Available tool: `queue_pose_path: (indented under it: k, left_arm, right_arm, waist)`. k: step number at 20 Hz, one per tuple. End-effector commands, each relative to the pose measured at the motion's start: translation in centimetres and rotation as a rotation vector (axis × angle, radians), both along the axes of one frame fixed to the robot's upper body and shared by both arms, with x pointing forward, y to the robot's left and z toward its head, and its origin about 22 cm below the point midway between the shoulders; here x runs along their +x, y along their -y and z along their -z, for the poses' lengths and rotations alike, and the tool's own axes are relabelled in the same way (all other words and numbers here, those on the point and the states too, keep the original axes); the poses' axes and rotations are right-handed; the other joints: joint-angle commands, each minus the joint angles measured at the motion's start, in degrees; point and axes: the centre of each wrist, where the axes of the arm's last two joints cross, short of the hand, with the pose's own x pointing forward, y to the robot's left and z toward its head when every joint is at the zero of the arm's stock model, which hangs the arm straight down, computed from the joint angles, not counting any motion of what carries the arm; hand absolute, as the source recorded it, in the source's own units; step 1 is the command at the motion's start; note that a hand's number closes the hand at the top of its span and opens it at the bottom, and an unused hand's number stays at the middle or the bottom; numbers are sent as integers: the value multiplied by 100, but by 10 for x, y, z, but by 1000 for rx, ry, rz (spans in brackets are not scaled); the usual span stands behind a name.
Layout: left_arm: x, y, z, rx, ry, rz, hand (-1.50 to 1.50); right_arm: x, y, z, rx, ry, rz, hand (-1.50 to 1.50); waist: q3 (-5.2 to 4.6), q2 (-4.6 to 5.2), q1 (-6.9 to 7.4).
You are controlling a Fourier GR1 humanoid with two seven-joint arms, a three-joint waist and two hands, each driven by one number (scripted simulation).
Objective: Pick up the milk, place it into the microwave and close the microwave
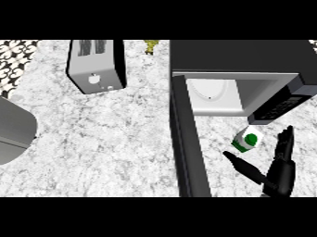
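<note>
Early going, by the look of it. Nothing finished yet. At lower right of the frame, the milk, upright on the counter, just in front of the microwave and outside it. Not lifted, not gripped.

Just beside the carton, the right hand: spread wide, fingers straight up along the carton's right side, thumb stretched out below it, holding nothing. Hard to say whether touching the carton or just short of it (looks like a sliver of counter between). No left hand anywhere in the frame.

Microwave door already open, running down the middle of the frame toward the lower edge, with the pale inside showing. So no opening needed.

Left to do, judging from this: close round the carton, lift it, carry it up the frame into the pale inside, let go, then swing the door shut. All three steps outstanding, with the hand placed for the first.

Elsewhere, well apart from all this: a toaster at upper left and a grey rounded thing at the left edge.
</note>
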Motion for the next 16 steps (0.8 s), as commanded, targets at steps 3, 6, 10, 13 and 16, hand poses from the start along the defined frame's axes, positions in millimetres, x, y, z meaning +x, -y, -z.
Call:
queue_pose_path:
  k: [3,6,10,13,16]
  left_arm:
    - [-4,3,-11,-73,69,40,-150]
    - [-11,2,-6,-62,75,13,-150]
    - [1,-6,-7,-57,75,27,-150]
    - [-11,-10,-24,-39,84,41,-150]
    - [-1,0,-16,-61,69,25,-150]
  right_arm:
    - [-26,13,42,-15,-7,-13,-150]
    - [-1,20,29,-20,-19,4,-150]
    - [7,33,58,-31,-5,14,-150]
    - [8,28,60,-44,-42,20,-150]
    - [1,50,77,-55,-42,-1,-150]
  waist:
    - [1,1,-8]
    - [-4,-7,20]
    - [1,13,10]
    - [-1,2,30]
    - [7,22,22]
